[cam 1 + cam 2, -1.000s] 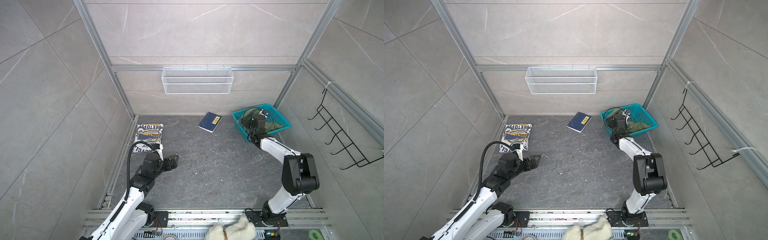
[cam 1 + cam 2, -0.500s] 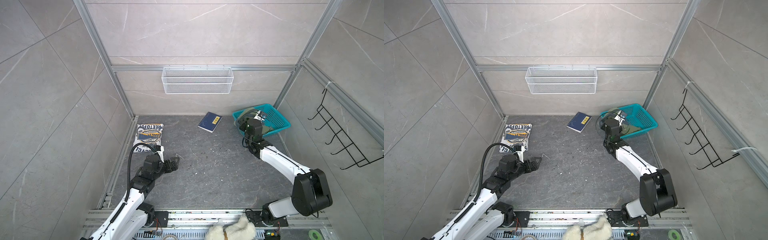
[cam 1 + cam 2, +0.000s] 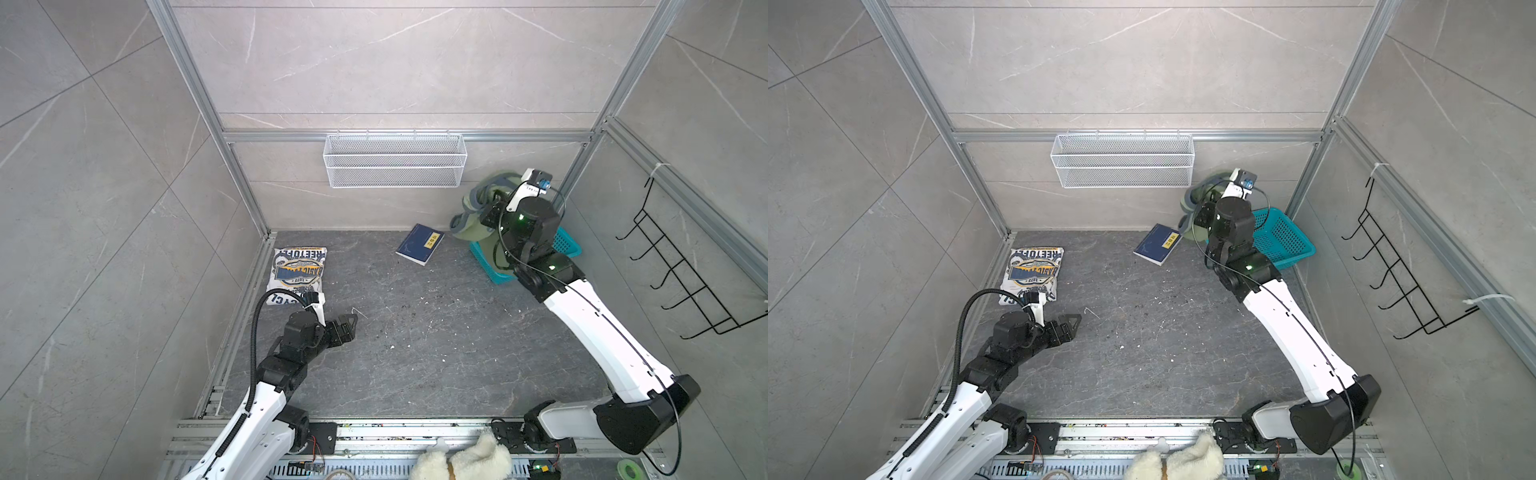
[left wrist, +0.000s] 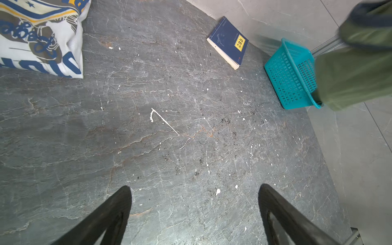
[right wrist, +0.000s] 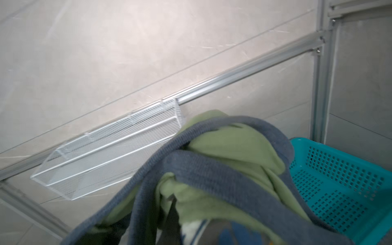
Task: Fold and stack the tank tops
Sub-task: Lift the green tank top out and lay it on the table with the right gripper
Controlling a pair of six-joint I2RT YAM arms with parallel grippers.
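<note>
Right gripper (image 3: 484,214) pinches the green top (image 3: 468,227), which hangs over the basket (image 3: 567,246) at two o'clock. Left gripper (image 3: 352,323), jaws spread and empty, sits at eight o'clock, with the white top (image 3: 300,270) at its eleven.

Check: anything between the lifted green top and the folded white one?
Only the navy book, flat on the table roughly between them. The green top hangs from the shut right gripper, so it likely passes over.

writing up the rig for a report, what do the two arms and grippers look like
Both are white-shelled with black joints. The left arm carries a thick ribbed black hose looping to its wrist; the right arm has a thin black cable and green lights on its joints. The left gripper has black triangular fingers.
</note>
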